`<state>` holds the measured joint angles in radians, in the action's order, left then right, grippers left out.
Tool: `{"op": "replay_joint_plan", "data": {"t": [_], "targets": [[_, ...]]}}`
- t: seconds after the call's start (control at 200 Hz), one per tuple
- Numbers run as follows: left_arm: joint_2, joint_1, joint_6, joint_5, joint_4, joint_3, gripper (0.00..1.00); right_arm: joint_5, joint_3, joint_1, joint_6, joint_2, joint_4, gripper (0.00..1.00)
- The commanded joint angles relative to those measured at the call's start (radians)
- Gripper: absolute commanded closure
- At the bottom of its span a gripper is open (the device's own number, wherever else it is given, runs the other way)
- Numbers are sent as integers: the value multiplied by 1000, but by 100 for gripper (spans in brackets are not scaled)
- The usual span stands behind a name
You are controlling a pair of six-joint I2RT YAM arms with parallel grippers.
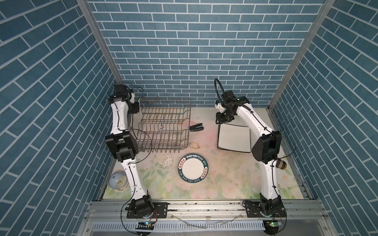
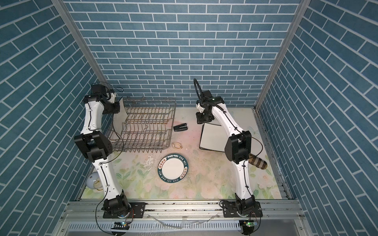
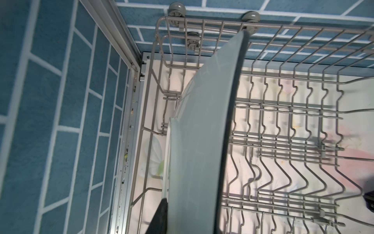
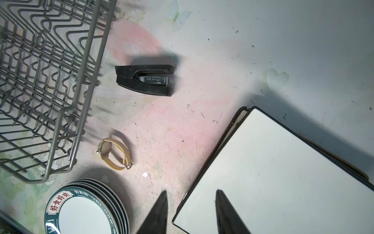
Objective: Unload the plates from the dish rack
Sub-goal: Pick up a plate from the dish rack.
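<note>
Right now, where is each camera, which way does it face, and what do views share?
Top views: high above the front, facing down toward the back wall; left arm and right arm show.
Left wrist: above the dish rack, facing down along a plate on edge; one dark finger shows.
Right wrist: above the table, facing down at stapler, watch, square plates; both fingers show, apart.
Shared: both wrist views catch the dish rack.

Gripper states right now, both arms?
Left gripper: closed on the square plate standing in the dish rack.
Right gripper: open, empty, over the edge of the stacked plates.
</note>
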<state>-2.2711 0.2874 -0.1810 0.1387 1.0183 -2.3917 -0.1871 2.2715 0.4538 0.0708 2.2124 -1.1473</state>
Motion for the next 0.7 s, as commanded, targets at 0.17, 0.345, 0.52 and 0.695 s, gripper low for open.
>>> {"op": "replay_joint_plan", "data": {"t": [0.17,0.345,0.52,0.695], "targets": [[-8,2,3,-21,41,-4,87,12,9,5,-35,-26,-3,59],[18,2,-3,-24,46,-1,96,11,9,3,-45,-28,4,60],[61,2,-3,-33,48,0,100,11,-6,2,-59,-56,19,59],[114,2,-7,-65,48,-6,100,6,-39,-2,-70,-89,42,59]]}}
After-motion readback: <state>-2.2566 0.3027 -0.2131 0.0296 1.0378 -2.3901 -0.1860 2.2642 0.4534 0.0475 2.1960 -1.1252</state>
